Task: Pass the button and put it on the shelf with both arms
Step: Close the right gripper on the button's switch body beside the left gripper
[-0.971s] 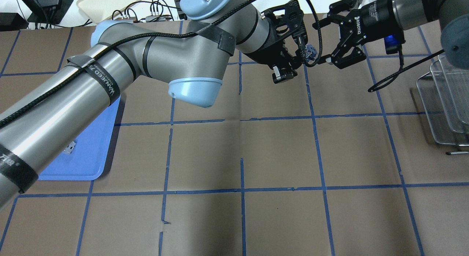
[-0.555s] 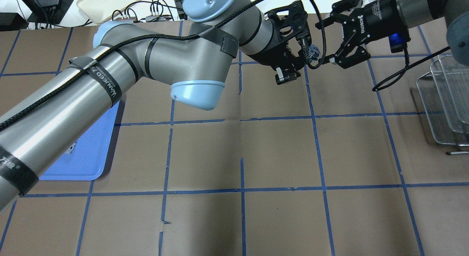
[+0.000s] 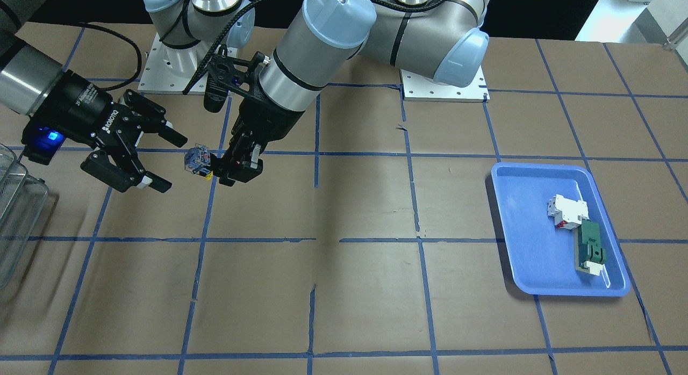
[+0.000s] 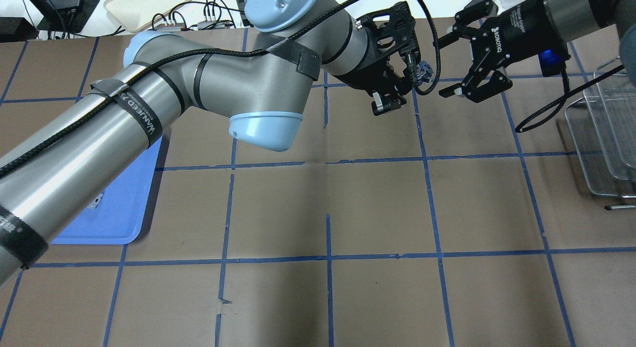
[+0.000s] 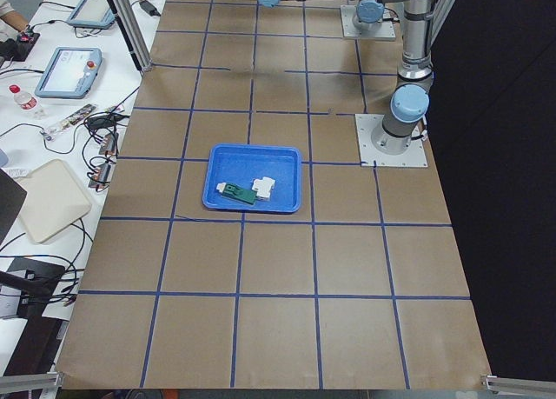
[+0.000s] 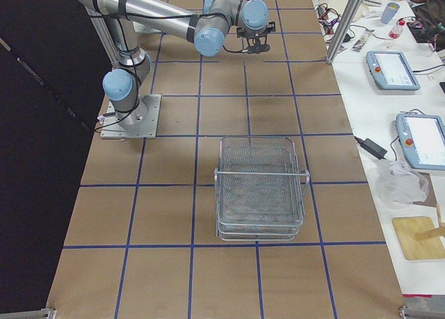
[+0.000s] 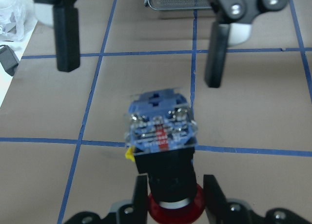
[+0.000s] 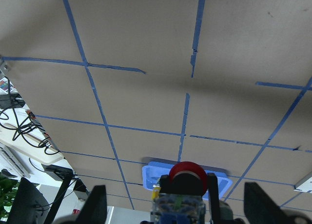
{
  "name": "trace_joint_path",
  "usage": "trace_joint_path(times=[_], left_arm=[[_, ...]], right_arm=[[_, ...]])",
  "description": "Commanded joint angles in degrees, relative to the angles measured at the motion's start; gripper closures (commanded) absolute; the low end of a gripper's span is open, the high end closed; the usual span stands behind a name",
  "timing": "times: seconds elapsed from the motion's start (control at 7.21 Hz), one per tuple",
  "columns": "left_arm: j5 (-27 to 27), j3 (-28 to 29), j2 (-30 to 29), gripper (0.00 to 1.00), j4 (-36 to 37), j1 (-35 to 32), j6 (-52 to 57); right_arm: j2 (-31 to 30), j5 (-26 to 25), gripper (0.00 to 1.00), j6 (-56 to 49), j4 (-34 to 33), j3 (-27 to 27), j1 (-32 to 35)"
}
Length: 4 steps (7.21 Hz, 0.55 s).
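Button [image 3: 196, 161]: between the fingers of the left gripper [image 7: 175, 197], above the table [image 3: 365, 289], base end forward.
Right gripper [image 3: 169, 161]: I log it straight ahead of the button, just short, not touching.
Shelf [image 6: 256, 139]: on the table, beyond the right gripper.
Tray [image 3: 524, 230]: on the table, well to the left of the left gripper; inside, block [image 3: 567, 211] touching flat part [image 3: 590, 251].

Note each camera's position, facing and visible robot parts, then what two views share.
Front-facing: across table, facing robot; left gripper holding button, right gripper open.
Overhead: behind robot, looking down; both grippers.
Exterior left: table's left end; blue tray, left arm base.
Exterior right: table's right end; shelf, right arm base.
Left wrist: past button to right gripper.
Right wrist: toward button; own fingers.
Shared: both wrists see the button.
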Motion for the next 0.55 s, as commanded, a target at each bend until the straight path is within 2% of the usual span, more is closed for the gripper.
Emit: trace_joint_path(times=[0.0, 0.14, 0.42], left_arm=[[0.02, 0.29, -0.18, 1.0, 0.01, 0.04, -0.33], [0.02, 0.29, -0.19, 1.0, 0.01, 0.04, -0.42], [0.02, 0.2, -0.1, 1.0, 0.01, 0.04, -0.42]], right_arm=[[-0.35, -0.64, 0.0, 0.21, 0.86, 0.03, 1.3], [-0.35, -2.29, 0.0, 0.39, 0.86, -0.67, 2.18], [0.17, -2.4, 0.0, 0.04, -0.1, -1.46, 2.89]])
